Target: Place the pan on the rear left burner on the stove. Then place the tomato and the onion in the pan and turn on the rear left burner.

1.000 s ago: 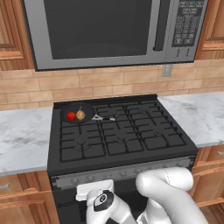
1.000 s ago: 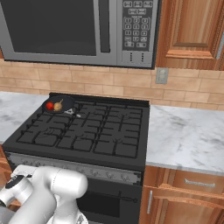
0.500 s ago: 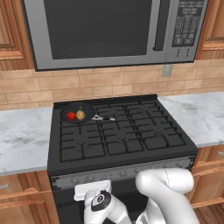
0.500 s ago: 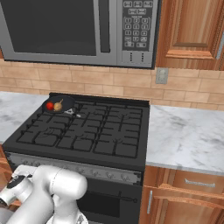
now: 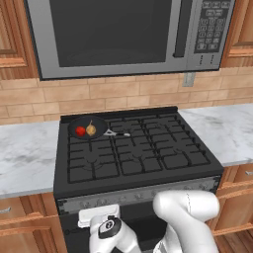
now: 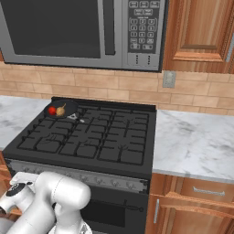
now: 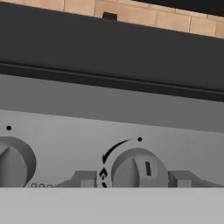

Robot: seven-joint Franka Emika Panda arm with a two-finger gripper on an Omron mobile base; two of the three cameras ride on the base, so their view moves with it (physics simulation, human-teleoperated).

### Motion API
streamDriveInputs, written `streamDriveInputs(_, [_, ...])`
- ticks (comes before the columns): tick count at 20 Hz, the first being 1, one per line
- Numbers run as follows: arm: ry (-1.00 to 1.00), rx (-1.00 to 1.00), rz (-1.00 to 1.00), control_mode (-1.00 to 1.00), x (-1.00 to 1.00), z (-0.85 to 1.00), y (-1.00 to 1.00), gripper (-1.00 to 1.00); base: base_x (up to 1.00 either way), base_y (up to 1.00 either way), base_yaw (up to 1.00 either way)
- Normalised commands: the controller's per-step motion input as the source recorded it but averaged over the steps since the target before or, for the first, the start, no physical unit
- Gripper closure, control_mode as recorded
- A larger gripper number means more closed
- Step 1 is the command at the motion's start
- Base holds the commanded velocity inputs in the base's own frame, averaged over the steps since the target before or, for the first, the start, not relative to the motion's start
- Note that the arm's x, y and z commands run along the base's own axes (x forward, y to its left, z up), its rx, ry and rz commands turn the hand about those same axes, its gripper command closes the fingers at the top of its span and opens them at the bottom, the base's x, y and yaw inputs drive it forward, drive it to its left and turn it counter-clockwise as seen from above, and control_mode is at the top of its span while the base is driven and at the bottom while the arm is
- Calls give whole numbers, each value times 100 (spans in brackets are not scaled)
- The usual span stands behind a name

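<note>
Since a second ago your hand has crept a little further along the stove's front, low under the knob strip; everything on the grates sits where it did.

Your gripper [image 7: 132,179] is right up against the silver strip, with one round knob [image 7: 139,168] between its fingertips [image 7: 85,179]. The tips stand either side of the knob, close to it, but you cannot tell from here whether they already touch it or have any hold; the jaws look partway closed, no more. A second knob [image 7: 13,164] sits just beside the first, at the hand view's left edge.

Outward from that knob strip [image 5: 148,191]: up and back across the stove [image 5: 133,153], on the rear left burner, you have the pan [image 5: 89,127], its thin handle pointing toward the stove's middle. The tomato [image 5: 80,131] and the onion [image 5: 91,130] both lie inside it, just beside each other. The microwave [image 5: 123,34] hangs well above the stove.

So, judging by how things lie, the placing steps look done and you are on the last one: lighting the rear left burner. Your next move calls for closing firmly on the knob, then twisting the wrist while keeping the hand square to the strip so the tips do not slip off. Check first that this knob is the one for the rear left burner; the pictures do not settle that.
</note>
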Motion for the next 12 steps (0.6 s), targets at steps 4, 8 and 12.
streamDriveInputs(4, [0,0,0,-100,22,-12,16,100,0,0,0])
streamDriveInputs(8, [0,0,0,-100,11,-6,10,100,0,0,0])
streamDriveInputs(12, [-1,-1,0,-100,0,0,2,100,0,0,0])
